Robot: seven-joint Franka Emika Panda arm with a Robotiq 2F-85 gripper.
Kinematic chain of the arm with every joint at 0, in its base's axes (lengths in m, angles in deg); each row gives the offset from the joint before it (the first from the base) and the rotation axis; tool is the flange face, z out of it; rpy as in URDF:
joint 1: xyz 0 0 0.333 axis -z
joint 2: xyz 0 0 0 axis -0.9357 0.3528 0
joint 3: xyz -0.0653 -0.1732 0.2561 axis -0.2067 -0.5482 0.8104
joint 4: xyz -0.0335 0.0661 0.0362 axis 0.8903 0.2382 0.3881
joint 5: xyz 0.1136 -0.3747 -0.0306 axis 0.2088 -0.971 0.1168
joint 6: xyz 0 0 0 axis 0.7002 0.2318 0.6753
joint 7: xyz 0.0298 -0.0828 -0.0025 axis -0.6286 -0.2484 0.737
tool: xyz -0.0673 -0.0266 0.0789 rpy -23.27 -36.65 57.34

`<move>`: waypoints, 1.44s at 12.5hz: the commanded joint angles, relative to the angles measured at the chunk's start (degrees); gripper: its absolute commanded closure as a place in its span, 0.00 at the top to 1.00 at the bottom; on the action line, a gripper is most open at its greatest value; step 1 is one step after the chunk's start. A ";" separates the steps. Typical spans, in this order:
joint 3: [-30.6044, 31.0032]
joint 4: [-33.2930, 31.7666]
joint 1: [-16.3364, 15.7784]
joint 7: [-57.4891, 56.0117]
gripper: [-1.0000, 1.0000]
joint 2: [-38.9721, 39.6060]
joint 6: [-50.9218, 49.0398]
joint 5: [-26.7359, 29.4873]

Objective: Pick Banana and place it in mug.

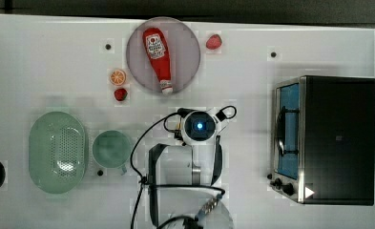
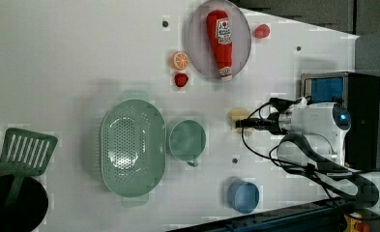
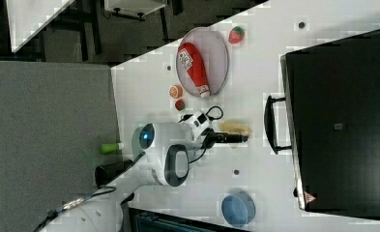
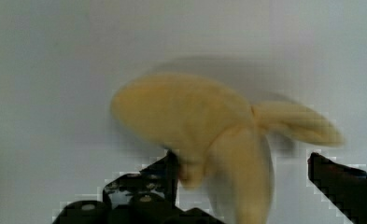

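The banana (image 4: pixel 186 112), pale yellow-cream with its peel flaps spread, lies on the white table. My gripper (image 4: pixel 242 161) is open and low over it, one black finger (image 4: pixel 165 175) touching the fruit's side and the other standing apart. The banana (image 2: pixel 238 116) also peeks out beside the gripper (image 2: pixel 243 123) in the left view, and the banana (image 3: pixel 236 127) shows by the gripper (image 3: pixel 240 138) in the right view. In the top view the wrist (image 1: pixel 199 126) covers the fruit. The mint-green mug (image 1: pixel 111 149) stands to the top view's left of the arm; the mug (image 2: pixel 187 140) looks empty.
A green perforated basket (image 1: pixel 57 151) sits beside the mug. A plate (image 1: pixel 185 38) holds a ketchup bottle (image 1: pixel 159 58); an orange slice (image 1: pixel 118 77) and two strawberries lie near it. A black toaster oven (image 1: pixel 335 138) stands at the top view's right. A blue cup (image 2: pixel 243 196) is nearby.
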 commanded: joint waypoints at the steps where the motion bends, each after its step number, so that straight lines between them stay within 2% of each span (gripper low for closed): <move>1: 0.06 -0.42 0.82 -3.69 1.00 -1.09 3.37 0.70; 2: 0.01 -0.70 0.81 -3.68 0.96 -0.87 4.36 0.70; 7: 0.12 -1.35 0.83 -3.66 0.38 -1.93 4.85 0.75; 8: -0.03 -1.70 0.88 -3.67 0.31 -2.66 4.79 0.78; 11: -0.45 -2.32 1.22 -3.67 0.31 -7.11 3.35 0.79; 13: -0.63 -2.01 1.39 -3.62 0.31 -12.71 -1.47 0.86; 18: -1.66 3.51 1.76 -3.59 0.31 -29.17 -26.85 0.90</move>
